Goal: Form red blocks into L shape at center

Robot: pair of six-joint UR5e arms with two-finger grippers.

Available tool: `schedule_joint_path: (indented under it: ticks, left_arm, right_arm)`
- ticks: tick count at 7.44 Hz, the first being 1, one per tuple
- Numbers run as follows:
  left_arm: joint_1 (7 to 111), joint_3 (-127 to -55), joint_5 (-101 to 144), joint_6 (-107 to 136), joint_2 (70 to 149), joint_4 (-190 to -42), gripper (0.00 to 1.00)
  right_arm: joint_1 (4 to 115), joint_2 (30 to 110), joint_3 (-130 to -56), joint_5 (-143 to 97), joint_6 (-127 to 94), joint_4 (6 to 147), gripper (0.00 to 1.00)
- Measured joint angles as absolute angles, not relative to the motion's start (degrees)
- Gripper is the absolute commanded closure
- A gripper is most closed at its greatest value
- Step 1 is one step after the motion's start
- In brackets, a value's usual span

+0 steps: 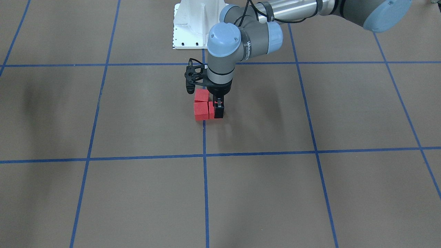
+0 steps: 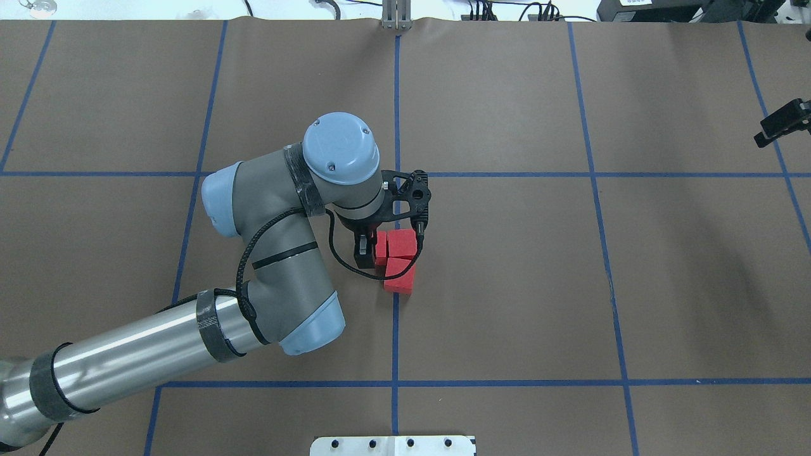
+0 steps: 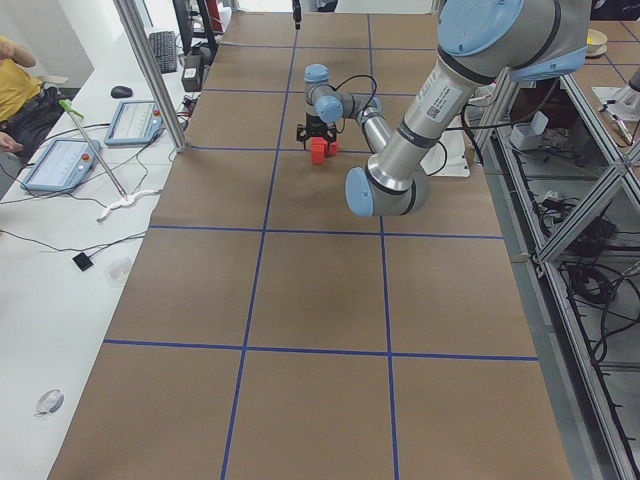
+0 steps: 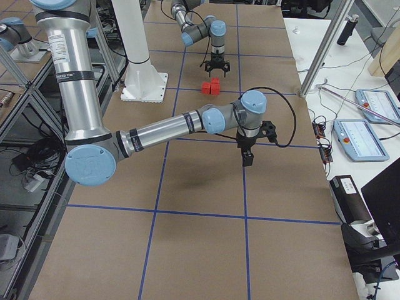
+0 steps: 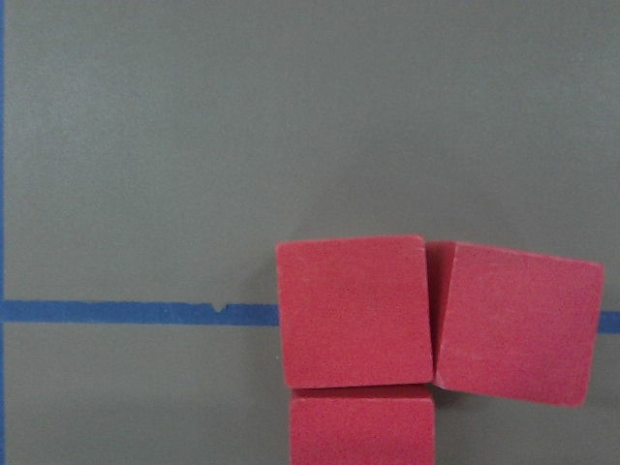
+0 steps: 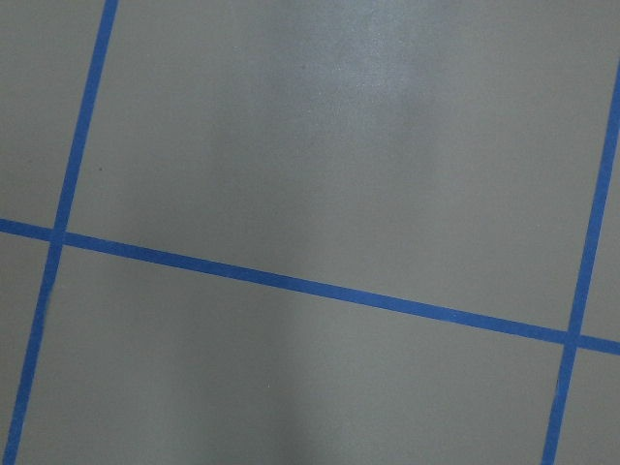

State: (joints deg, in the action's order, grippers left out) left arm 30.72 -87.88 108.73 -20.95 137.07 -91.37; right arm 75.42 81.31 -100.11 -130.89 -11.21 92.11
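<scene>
Left gripper: low, hard beside one of three red blocks; it was wide open and held nothing. Blocks lay immediately to its right at the center, touching in an L. Right gripper stood well apart.

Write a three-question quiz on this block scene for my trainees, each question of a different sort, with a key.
1. True or false: the red blocks are stacked in one tower.
2. Which gripper is down beside the blocks? A. left B. right C. neither
3. Fill in: the blocks lie across a ____ tape line.

Key
1. False: they lie side by side on the table in an L.
2. A, the left gripper.
3. blue
</scene>
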Motion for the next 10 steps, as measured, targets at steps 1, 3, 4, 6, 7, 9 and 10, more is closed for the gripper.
schedule_joint_path:
  ticks: [1, 3, 4, 6, 7, 9, 10]
  left_arm:
    - [32.0, -89.6, 108.8, -21.1, 136.0, -91.2, 0.00]
    - [36.6, -91.7, 109.2, -21.2, 132.8, -91.2, 0.00]
    - [39.4, -92.2, 109.3, -21.2, 131.3, -91.2, 0.00]
    - [46.6, -94.2, 111.2, -20.9, 125.6, -91.1, 0.00]
    - [51.5, -94.9, 115.2, -19.8, 121.3, -91.2, 0.00]
    - [63.3, -95.3, 125.4, -14.2, 111.7, -91.7, 0.00]
    - [68.4, -95.2, 127.6, -13.2, 107.5, -91.8, 0.00]
  right_arm:
    - [76.6, 81.8, -100.1, -130.9, -10.0, 92.1, 0.00]
    - [81.0, 84.5, -100.1, -131.4, -3.2, 92.2, 0.00]
    - [83.4, 86.6, -100.2, -131.6, 0.9, 92.2, 0.00]
    - [88.0, 91.6, -100.3, -131.6, 7.8, 92.2, 0.00]
    - [90.0, 93.6, -100.4, -131.6, 9.7, 92.2, 0.00]
    - [91.6, 96.1, -100.6, -131.6, 11.6, 92.1, 0.00]
    - [91.8, 96.8, -100.5, -131.6, 11.8, 92.1, 0.00]
